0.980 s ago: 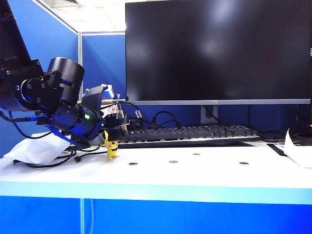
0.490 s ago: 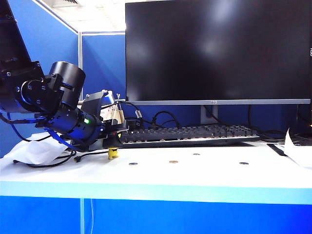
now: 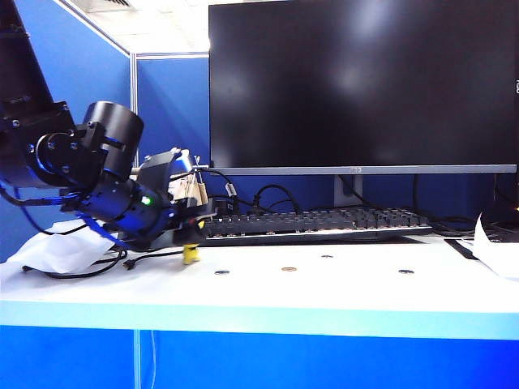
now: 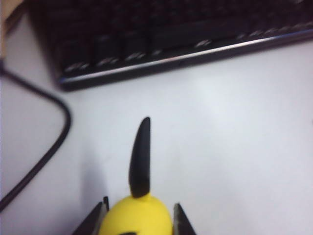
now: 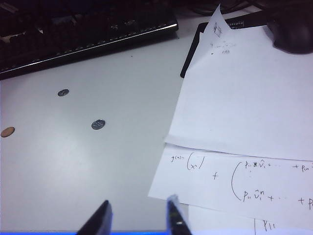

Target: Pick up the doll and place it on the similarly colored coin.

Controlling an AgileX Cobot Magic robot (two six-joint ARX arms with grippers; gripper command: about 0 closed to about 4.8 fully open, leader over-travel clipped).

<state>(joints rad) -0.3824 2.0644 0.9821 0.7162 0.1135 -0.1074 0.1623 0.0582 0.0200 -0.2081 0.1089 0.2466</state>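
Left end effector point(image 4: 139, 223) low, clamping doll point(image 4: 137, 215)

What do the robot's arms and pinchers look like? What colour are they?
The left arm is chunky, black and shiny, built from round drum-shaped parts, with blue cables and a tiny green light. The left gripper and right gripper each have two thin, dark, pointed fingers.
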